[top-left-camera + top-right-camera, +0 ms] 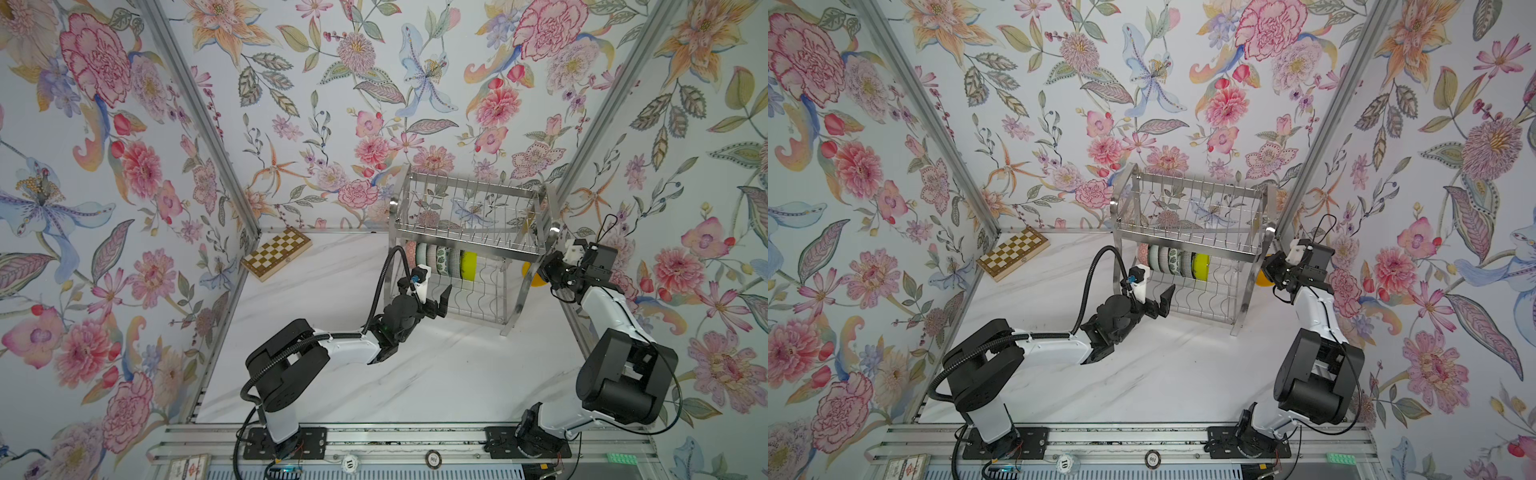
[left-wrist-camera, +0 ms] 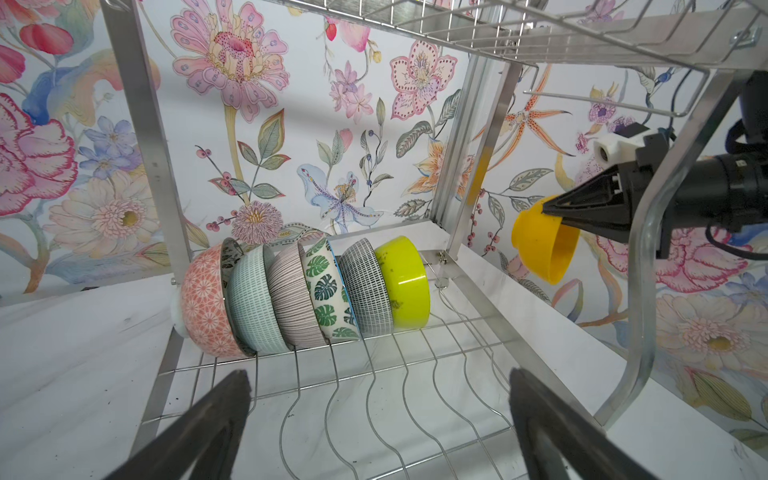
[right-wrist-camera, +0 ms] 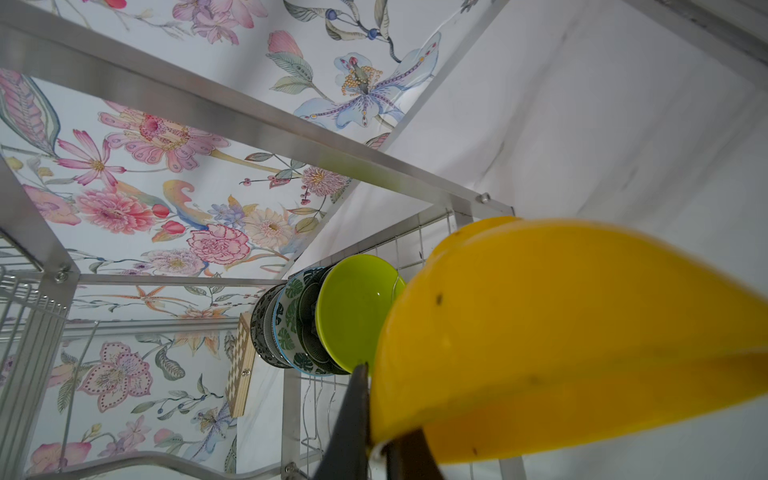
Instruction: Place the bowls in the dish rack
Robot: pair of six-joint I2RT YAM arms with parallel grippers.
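- Floral walls closed three sides around the white marble table (image 1: 436, 374). Most of the bare tabletop lay in front of the dish rack (image 2: 143, 124), which sat at the back right with its right end near the wall frame.
- Chessboard (image 1: 276, 253) lay in the far left corner, well apart from the dish rack.
- Lower tier held six bowls on edge in one tight row at the rack's left end: coral-patterned bowl (image 2: 205, 299), pale mint bowl (image 2: 253, 303), pink-striped bowl (image 2: 291, 299), leaf bowl (image 2: 328, 291), black-and-white bowl (image 2: 368, 291), lime green bowl (image 2: 405, 282).
- Row ran along the rack's length, bases toward the left end and mouths toward the right end, each bowl nested partly into the next.
- Free wavy wire slots ran from the lime green bowl to the right end.
- My left gripper (image 1: 435, 298) hung at the front of the lower tier, jaws spread wide, gripping nothing.
- My right gripper (image 2: 550, 212) was clamped on the rim of the orange-yellow bowl (image 2: 544, 249). I held it off the table just outside the rack's right end, beyond the leg, tilted. Which way its mouth faced I could not tell.
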